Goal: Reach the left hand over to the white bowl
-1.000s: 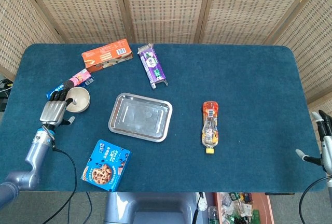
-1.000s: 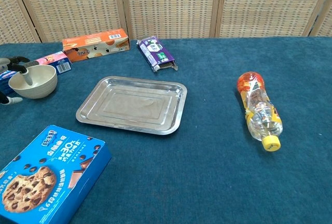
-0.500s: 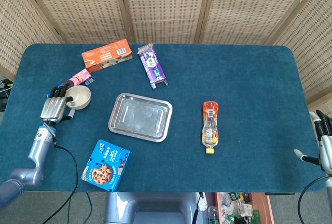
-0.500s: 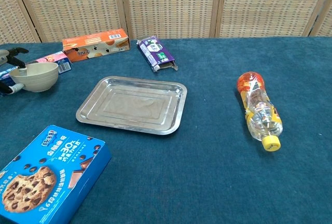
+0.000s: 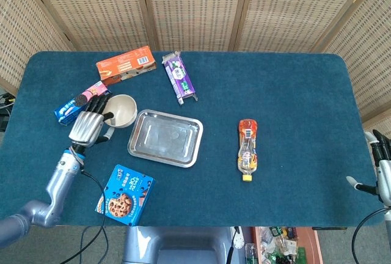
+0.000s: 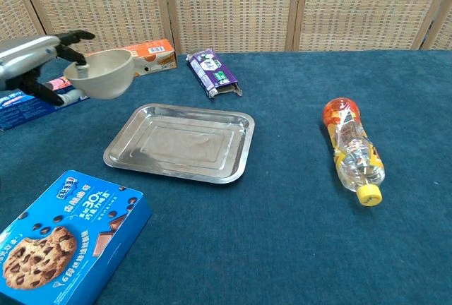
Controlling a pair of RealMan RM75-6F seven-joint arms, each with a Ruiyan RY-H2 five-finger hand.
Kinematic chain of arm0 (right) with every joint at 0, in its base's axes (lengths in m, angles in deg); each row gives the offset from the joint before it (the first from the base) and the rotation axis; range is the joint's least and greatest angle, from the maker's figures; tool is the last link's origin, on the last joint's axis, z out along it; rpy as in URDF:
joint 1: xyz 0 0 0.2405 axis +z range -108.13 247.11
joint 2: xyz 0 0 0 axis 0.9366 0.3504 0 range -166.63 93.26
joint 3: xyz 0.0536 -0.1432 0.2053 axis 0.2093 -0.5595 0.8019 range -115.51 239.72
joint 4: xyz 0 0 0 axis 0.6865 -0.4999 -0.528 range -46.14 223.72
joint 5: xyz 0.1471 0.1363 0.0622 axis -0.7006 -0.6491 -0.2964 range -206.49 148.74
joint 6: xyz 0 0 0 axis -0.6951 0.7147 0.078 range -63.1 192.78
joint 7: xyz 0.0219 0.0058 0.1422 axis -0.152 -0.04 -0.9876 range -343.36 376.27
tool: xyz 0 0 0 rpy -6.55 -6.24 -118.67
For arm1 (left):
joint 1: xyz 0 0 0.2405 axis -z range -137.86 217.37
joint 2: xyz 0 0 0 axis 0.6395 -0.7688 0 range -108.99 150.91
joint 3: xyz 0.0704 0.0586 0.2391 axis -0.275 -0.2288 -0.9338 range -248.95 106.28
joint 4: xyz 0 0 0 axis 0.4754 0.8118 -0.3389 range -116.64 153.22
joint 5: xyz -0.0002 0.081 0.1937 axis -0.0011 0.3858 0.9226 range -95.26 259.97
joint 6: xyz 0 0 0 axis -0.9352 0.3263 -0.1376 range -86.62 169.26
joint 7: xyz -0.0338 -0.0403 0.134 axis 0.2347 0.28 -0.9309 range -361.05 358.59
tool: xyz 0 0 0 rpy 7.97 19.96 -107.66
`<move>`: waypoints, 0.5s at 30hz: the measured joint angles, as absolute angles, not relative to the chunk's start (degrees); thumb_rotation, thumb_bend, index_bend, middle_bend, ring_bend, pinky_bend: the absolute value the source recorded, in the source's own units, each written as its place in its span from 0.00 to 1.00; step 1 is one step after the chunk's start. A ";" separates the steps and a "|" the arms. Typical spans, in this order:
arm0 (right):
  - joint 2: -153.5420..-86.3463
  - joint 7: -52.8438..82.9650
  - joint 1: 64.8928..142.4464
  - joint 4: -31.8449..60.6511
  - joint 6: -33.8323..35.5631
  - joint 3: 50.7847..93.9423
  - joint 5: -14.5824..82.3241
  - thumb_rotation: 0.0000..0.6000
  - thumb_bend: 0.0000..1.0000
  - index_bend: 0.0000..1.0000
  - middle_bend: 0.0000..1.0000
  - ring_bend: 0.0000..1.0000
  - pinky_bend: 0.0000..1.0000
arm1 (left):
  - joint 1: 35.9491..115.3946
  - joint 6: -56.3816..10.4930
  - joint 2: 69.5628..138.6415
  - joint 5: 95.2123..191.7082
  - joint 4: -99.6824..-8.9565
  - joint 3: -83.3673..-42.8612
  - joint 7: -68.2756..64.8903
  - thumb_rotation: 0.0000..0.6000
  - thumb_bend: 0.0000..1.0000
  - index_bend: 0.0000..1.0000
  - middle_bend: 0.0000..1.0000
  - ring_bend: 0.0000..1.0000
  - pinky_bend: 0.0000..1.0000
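Observation:
My left hand (image 5: 89, 124) (image 6: 35, 61) grips the white bowl (image 5: 121, 110) (image 6: 102, 73) by its rim, a finger inside it, and holds it lifted off the blue table, tilted. The bowl hangs just left of the steel tray (image 5: 165, 137) (image 6: 180, 142). My right hand (image 5: 382, 166) shows only at the far right edge of the head view, fingers spread, holding nothing.
An orange box (image 5: 126, 64) and a purple packet (image 5: 180, 76) lie at the back. A blue-pink biscuit pack (image 5: 79, 100) lies behind my left hand. A cookie box (image 5: 124, 194) sits near the front edge, a bottle (image 5: 247, 148) at right.
My left hand has lifted the bowl off the table and carried it right, toward the tray. The biscuit pack behind it is now uncovered. The right hand has barely moved.

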State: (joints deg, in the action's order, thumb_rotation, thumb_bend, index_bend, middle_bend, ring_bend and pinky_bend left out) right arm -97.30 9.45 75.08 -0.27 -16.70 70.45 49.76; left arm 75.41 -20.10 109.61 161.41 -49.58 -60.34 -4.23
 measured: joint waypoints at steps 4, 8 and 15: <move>-97.18 8.97 74.98 -0.16 -16.72 70.50 49.58 1.00 0.00 0.00 0.00 0.00 0.00 | 78.09 -17.68 113.73 160.49 -49.64 -60.10 -8.60 1.00 0.47 0.66 0.00 0.00 0.00; -97.01 8.41 74.85 -0.06 -16.74 70.57 49.38 1.00 0.00 0.00 0.00 0.00 0.00 | 80.48 -15.48 118.19 159.08 -48.04 -59.78 -10.79 1.00 0.47 0.66 0.00 0.00 0.00; -96.73 7.47 74.64 0.17 -16.75 70.66 49.11 1.00 0.00 0.00 0.00 0.00 0.00 | 82.70 -13.36 122.64 157.03 -45.24 -59.64 -13.08 1.00 0.39 0.54 0.00 0.00 0.00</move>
State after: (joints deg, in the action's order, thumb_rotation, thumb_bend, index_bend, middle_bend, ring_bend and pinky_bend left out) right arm -96.73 7.47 74.64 0.17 -16.75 70.66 49.11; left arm 82.70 -13.36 122.64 157.03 -45.24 -59.64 -13.08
